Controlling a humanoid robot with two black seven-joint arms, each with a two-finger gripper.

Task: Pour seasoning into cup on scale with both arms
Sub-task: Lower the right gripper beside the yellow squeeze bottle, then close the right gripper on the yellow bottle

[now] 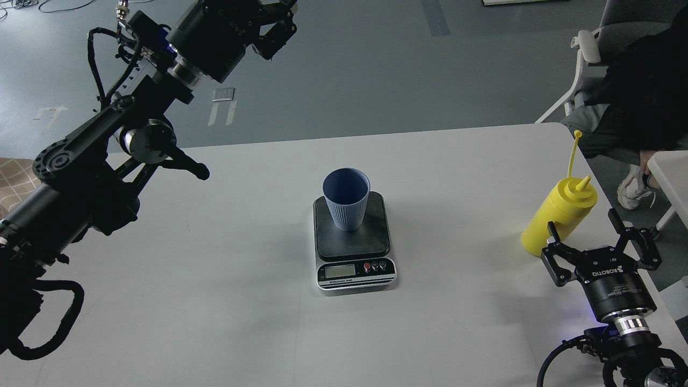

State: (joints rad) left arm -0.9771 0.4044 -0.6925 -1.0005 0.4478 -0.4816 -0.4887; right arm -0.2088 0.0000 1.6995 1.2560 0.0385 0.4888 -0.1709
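The yellow seasoning bottle stands near the table's right edge, leaning a little to the right, with its cap strap sticking up. My right gripper is open just in front of it; its left finger overlaps the bottle's lower body and the other finger is to the bottle's right. The light blue cup stands upright on the dark platform of the scale at the table's middle. My left gripper is raised high at the far left, well away from the cup, and its fingertips are cut off by the top edge.
The white table ends close behind and to the right of the bottle. A seated person and an office chair are at the back right. A second white table corner is at the right edge.
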